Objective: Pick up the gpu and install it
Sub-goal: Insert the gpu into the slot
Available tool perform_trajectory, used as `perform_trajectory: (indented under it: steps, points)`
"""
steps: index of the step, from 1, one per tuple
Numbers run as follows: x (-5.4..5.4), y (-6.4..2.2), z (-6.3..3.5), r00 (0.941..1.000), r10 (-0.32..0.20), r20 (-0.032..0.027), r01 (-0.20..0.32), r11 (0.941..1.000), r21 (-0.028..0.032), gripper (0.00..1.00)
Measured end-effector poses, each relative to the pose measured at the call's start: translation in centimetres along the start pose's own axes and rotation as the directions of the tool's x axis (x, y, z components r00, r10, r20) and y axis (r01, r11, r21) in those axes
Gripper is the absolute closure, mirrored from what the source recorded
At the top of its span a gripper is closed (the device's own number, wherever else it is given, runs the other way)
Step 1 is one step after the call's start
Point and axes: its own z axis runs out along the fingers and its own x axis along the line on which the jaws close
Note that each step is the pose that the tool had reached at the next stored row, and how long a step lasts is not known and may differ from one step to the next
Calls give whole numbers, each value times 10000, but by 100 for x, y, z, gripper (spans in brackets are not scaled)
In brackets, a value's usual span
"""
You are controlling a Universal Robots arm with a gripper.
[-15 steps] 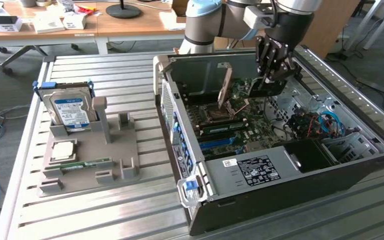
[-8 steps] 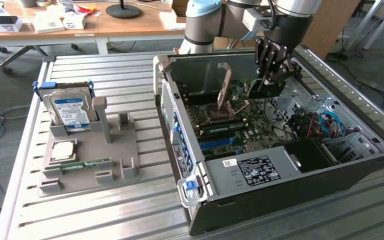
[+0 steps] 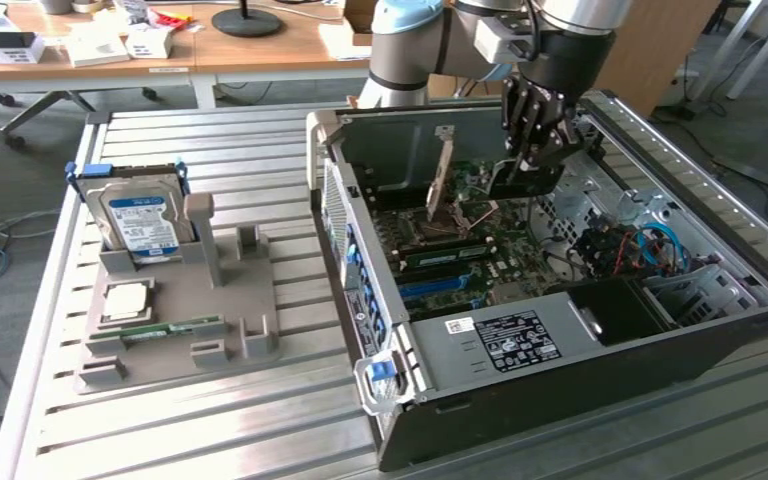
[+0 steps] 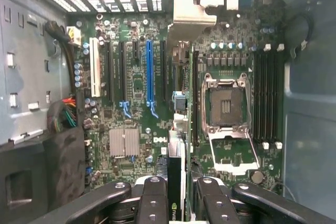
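Note:
My gripper is down inside the open computer case, above the motherboard. It is shut on the gpu, a thin dark card held on edge. In the wrist view the gpu runs edge-on away from between my fingers, with its metal bracket toward the case's rear slot openings. The gripper holds the card over the board between the long blue slot and the empty processor socket, just beside a black slot. Whether the card touches the board I cannot tell.
The case walls close in around the arm. A grey metal power supply lies along the case's near side, with cables at its right end. On the slatted table at the exterior view's left, a grey holder carries a hard drive, a processor and a memory stick.

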Motion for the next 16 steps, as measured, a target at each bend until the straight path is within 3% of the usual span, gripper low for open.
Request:
perform_trajectory:
  steps: [5,8,16]
  points:
    - [3,53,4,10000,1,8,-1,10000,15,74]
    - [13,62,5,10000,0,67,0,10000,44,74]
    - [91,77,5,10000,4,68,-4,10000,45,74]
